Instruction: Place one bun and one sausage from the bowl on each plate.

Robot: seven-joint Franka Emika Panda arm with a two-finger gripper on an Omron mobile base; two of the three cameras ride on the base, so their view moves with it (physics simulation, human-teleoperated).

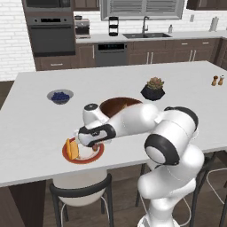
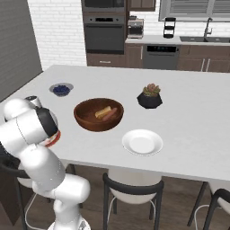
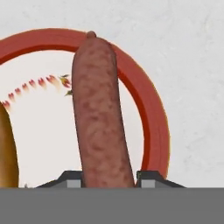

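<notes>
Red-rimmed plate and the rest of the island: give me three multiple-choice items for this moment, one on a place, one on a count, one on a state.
1. Where is the sausage that the gripper grips?
A. over the red-rimmed plate
B. in the wooden bowl
C. on the plain white plate

2. How many plates are on the island?
A. one
B. two
C. three

3. What lies on the plain white plate?
A. a bun
B. a sausage
C. nothing

Answers: 1 A, the hand view shows the plate's rim behind the sausage. 2 B, one red-rimmed, one plain white. 3 C, its surface is bare in the right base view.
</notes>
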